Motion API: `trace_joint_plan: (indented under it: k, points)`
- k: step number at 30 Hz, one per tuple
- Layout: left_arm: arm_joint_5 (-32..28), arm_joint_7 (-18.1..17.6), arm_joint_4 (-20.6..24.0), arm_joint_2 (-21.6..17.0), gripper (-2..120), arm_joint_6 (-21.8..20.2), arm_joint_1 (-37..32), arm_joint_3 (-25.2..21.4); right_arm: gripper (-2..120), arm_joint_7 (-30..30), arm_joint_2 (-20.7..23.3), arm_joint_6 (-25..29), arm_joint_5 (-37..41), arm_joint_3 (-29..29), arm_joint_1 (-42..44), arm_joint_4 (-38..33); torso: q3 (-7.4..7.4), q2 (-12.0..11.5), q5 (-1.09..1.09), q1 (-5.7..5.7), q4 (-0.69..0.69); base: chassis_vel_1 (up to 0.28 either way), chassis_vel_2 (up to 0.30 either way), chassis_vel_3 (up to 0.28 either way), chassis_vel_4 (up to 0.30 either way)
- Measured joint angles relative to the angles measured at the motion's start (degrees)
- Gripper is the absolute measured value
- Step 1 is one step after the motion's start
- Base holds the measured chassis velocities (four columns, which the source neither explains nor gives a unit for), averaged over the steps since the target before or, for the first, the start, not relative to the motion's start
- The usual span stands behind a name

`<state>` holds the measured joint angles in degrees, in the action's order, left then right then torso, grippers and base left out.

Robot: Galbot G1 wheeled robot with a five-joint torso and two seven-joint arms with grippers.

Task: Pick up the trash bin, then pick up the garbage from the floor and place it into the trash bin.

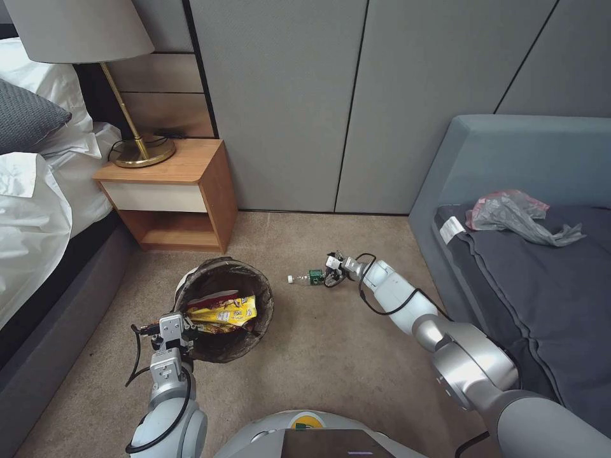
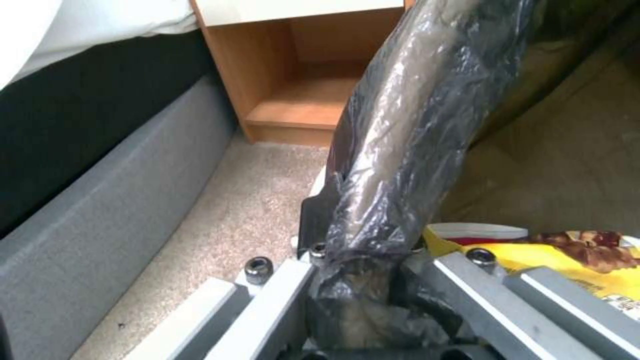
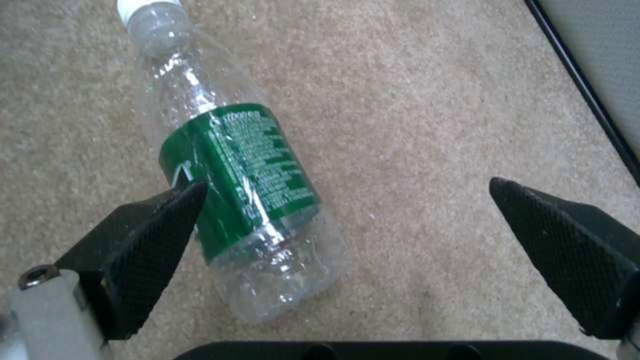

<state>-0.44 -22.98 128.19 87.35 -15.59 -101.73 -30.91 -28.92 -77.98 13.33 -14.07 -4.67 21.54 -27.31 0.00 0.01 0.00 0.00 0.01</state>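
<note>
The spread right gripper hovers low over the lying bottle, whose long axis points away, off-centre toward one finger, while the left gripper pinches the trash bin rim.

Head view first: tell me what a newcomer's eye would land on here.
The clear green-labelled bottle lying on the carpet, with the right gripper at it, its fingers spread wide around it. Next, the trash bin near the nightstand, its bag-lined rim clamped by the left gripper, with a yellow snack wrapper inside.
</note>
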Motion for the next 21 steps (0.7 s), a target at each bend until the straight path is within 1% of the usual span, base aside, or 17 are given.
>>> trace_joint_plan:
  k: [14,21]
  points:
    - [0.0,0.0,-0.4,-0.2,0,0.0,0.3,0.2,100,-0.4,0.1,1.4,0.2,-2.2,-1.0,-0.3,0.0,0.0,0.0,0.0,-0.01,0.0,0.0,0.0,0.0]
    - [-0.1,0.0,-0.3,0.0,0,0.0,0.4,0.2,100,-2.1,-0.5,1.6,0.7,-2.4,-0.9,-0.4,0.0,0.0,0.0,0.0,-0.01,0.0,0.0,0.0,0.0]
